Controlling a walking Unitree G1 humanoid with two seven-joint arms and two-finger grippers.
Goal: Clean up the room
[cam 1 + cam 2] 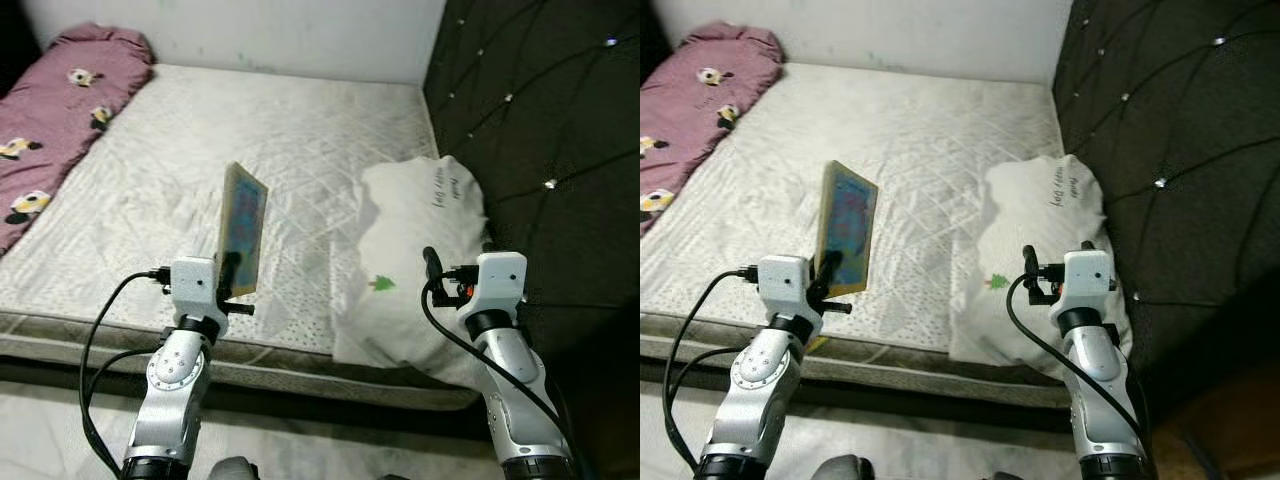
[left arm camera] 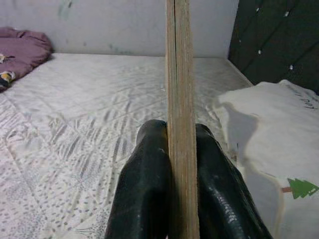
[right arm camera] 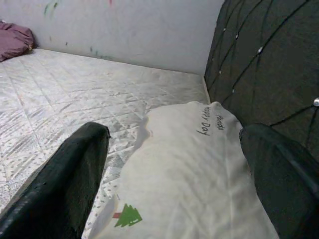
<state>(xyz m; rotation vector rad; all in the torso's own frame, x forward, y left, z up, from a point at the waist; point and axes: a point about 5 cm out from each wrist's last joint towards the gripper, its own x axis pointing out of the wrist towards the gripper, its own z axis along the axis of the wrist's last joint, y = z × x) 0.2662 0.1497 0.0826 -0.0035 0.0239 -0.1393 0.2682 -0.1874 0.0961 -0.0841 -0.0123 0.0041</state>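
The left gripper (image 1: 232, 272) has its fingers clamped on the lower edge of a thin wooden picture board (image 1: 243, 228), held upright above the white quilted bed (image 1: 280, 140). The right gripper (image 3: 174, 164) hovers spread wide and empty over the white printed pillow (image 1: 420, 250).

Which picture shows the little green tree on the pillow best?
The right wrist view: the green tree looks biggest there, printed low on the white pillow, between the open right gripper's fingers. The left wrist view also shows it clearly, at the picture's edge. Both eye views show it as a tiny green mark.
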